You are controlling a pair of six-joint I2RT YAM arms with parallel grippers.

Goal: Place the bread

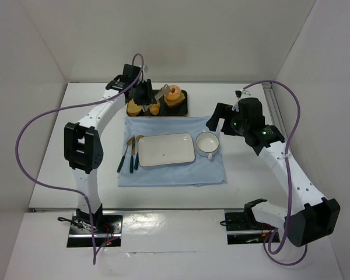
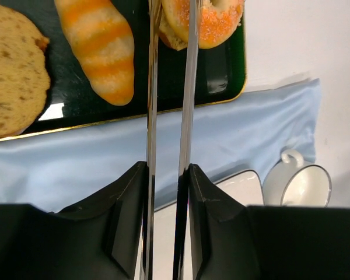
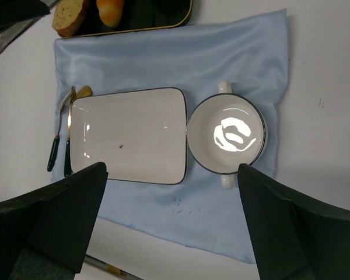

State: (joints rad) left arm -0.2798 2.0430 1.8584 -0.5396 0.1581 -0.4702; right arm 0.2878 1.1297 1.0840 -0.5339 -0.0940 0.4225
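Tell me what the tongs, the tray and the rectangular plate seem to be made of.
Tongs: polished metal, likely steel; mirror-like strips. Tray: glossy black with gold rim; plastic or lacquered metal, unclear. Rectangular plate: probably glazed white ceramic, given its sheen and dark rim.

A robotics lab test cell: plain white panels wall in a white table. A blue cloth carries a staged meal: a white plate on it, a black tray with the bread just beyond. Nearer than the cloth, the left arm and right arm are bolted down, trailing purple cables.
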